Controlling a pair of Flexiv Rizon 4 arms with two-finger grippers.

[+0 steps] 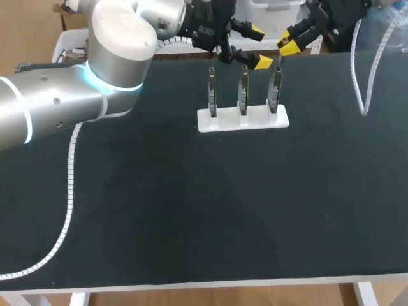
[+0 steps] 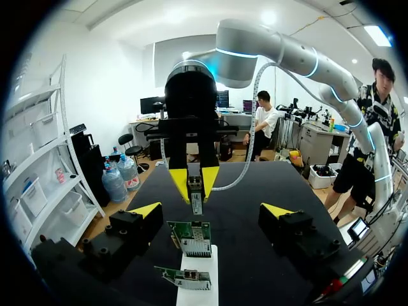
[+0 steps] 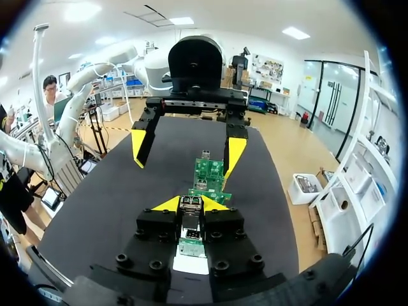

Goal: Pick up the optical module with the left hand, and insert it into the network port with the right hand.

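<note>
Yellow-tipped right claw (image 3: 191, 204) pinches the small metal optical module (image 3: 190, 222), fingers narrow, near upright green circuit boards (image 1: 243, 89) in a white stand (image 1: 242, 120) on the black counter (image 1: 191, 204). The left claw (image 2: 213, 210) gapes wide, empty, facing it.

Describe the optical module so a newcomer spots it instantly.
On the black table, find the white stand with three upright green boards. By its end hangs the right hand; the optical module is the slim metal piece pinched between its yellow tips, not mounted on the stand.
</note>
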